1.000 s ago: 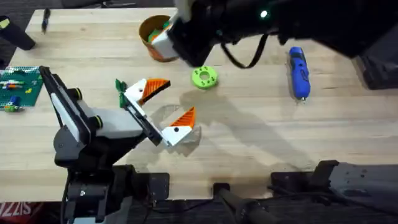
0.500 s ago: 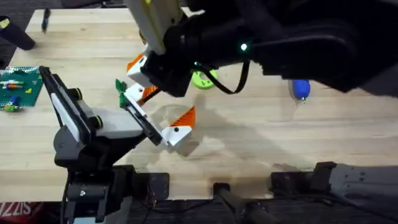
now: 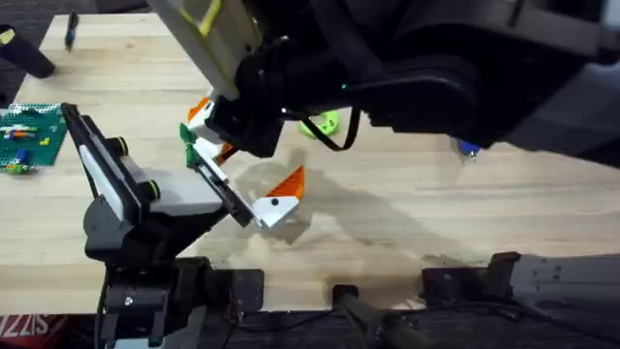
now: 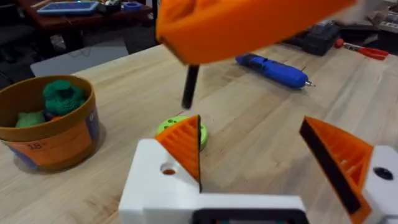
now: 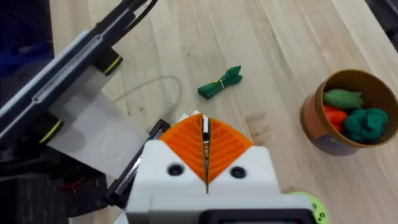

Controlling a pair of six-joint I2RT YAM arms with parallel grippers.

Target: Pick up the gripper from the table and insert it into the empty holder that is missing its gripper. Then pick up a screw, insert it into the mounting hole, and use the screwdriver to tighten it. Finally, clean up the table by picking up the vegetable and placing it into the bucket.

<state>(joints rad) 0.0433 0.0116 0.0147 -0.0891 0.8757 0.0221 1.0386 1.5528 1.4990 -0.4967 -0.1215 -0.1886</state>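
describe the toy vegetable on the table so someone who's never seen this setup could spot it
Start at the round orange bucket, which holds a few toy foods. On the bare wood table away from it lies the vegetable, just beyond the right gripper. It is a slim dark-green bundle with a leafy end and a pale band around its middle, lying flat, unlike the lime-green ring disc.

A pale wooden surface (image 3: 407, 223) with lengthwise planks and visible grain sits under even light. Beyond its far edge stand a dark desk (image 4: 74, 15) and grey floor.
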